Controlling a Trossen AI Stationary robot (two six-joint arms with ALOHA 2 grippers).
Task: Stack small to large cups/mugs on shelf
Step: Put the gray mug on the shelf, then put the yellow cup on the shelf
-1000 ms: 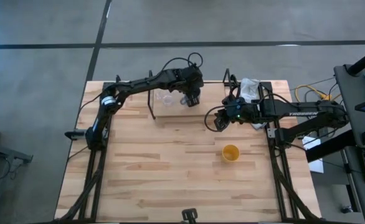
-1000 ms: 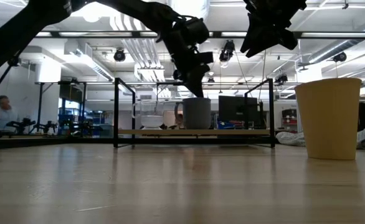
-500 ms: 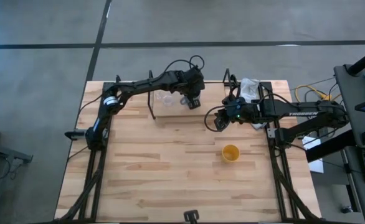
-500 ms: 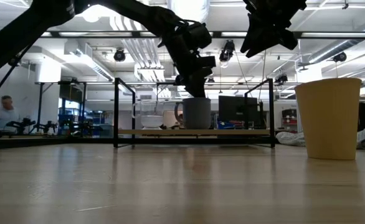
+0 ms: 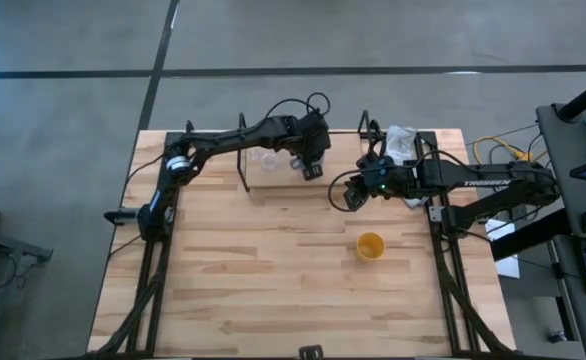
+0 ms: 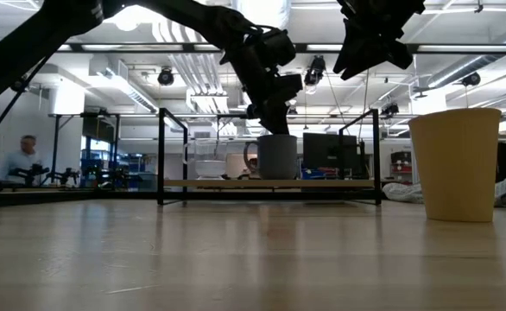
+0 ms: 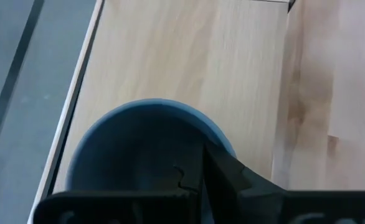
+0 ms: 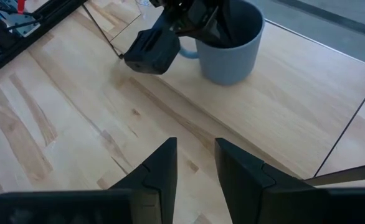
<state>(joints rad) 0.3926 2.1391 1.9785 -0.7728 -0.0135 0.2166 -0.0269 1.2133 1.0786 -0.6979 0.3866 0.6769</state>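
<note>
On the shelf (image 5: 273,172), the clear glass cup (image 5: 264,158) stands toward its left part. Just right of it, the left hand (image 5: 309,163) has its shut fingertips inside the grey-blue mug (image 8: 227,42), which rests on the shelf board. Right of the shelf hovers the right hand (image 5: 349,195), fingers narrowly apart and holding nothing. The yellow cup (image 5: 370,245) stands on the worktop (image 5: 233,280), well apart from the shelf.

Table (image 5: 233,270) and shelf (image 8: 307,118) load
Shelf at far edge: grey-blue mug (image 8: 229,46), glass cup (image 5: 265,158). Tabletop: yellow cup (image 5: 370,245) near-right.
</note>
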